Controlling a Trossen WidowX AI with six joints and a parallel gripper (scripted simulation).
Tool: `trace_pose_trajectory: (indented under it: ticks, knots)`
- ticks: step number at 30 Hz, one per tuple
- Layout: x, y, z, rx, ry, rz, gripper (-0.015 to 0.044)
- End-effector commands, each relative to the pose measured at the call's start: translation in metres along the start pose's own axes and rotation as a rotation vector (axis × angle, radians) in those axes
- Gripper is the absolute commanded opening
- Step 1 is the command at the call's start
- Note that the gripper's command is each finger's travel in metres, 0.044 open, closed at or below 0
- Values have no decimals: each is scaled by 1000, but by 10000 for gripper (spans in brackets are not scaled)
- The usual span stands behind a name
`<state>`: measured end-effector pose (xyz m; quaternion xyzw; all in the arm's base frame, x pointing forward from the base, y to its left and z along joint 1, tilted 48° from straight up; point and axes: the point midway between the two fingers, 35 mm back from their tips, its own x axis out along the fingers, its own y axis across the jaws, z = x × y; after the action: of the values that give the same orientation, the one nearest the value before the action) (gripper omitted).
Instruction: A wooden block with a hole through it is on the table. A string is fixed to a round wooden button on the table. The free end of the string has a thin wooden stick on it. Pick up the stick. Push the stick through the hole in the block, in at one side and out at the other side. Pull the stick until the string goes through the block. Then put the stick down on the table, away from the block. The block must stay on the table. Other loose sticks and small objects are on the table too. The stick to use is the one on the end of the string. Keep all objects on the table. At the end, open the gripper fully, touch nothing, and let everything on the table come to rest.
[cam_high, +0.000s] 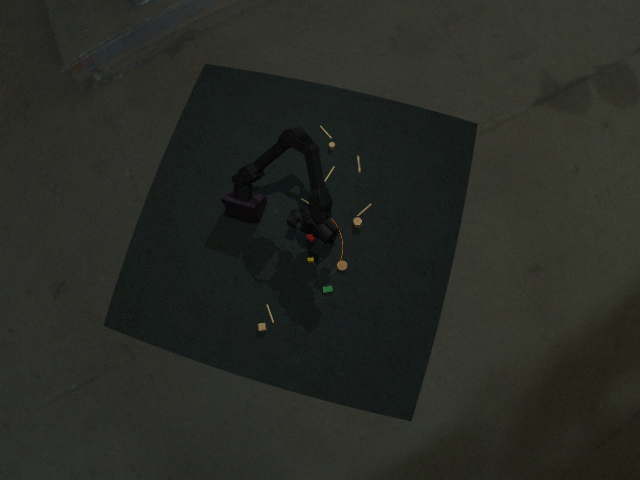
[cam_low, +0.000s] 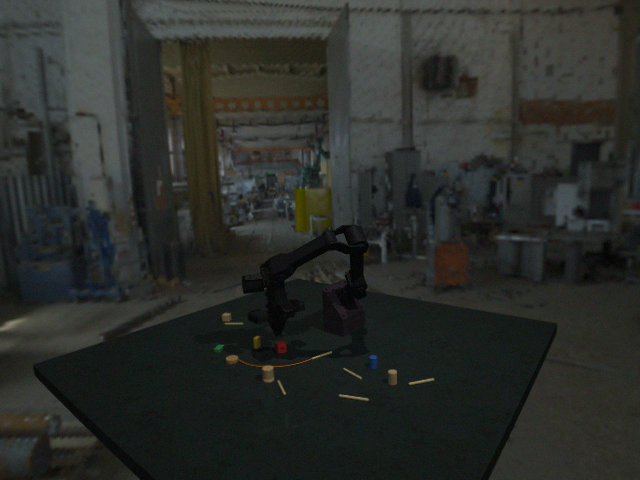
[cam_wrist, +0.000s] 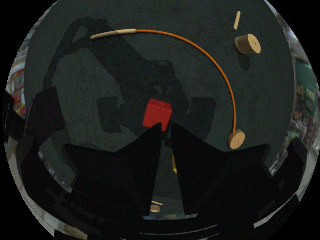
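Observation:
The stick (cam_high: 305, 200) (cam_low: 322, 354) (cam_wrist: 112, 33) lies on the table at the end of the orange string (cam_high: 342, 242) (cam_low: 273, 366) (cam_wrist: 220, 65). The string curves over the table to the round wooden button (cam_high: 342, 265) (cam_low: 232, 359) (cam_wrist: 236, 139). A red block (cam_high: 310, 238) (cam_low: 280, 347) (cam_wrist: 157, 114) stands on the table; the exterior view shows a dark spot on its side, perhaps the hole. My gripper (cam_low: 277, 332) (cam_wrist: 166, 127) is nearly closed and empty, a narrow gap between its fingertips. It hangs over the table close to the red block, away from the stick.
A yellow block (cam_high: 310, 259) (cam_low: 256, 342) and a green block (cam_high: 327, 289) (cam_low: 219, 348) are near. Wooden cylinders (cam_high: 357, 222) (cam_low: 392, 377), a blue cylinder (cam_low: 373, 361), a small wooden cube (cam_high: 262, 326) and several loose sticks are spread around.

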<state>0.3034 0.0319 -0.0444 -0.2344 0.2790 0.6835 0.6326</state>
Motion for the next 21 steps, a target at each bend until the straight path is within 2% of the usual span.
trace_pose_trajectory:
  ticks: [1, 14, 16, 21]
  knots:
    - [0, 0, 0, 0, 0, 0, 0]
    - [0, 0, 0, 0, 0, 0, 0]
    - [0, 1, 7, -77, 1, 0, 53]
    - [-2, 17, 57, -657, 3, 0, 184]
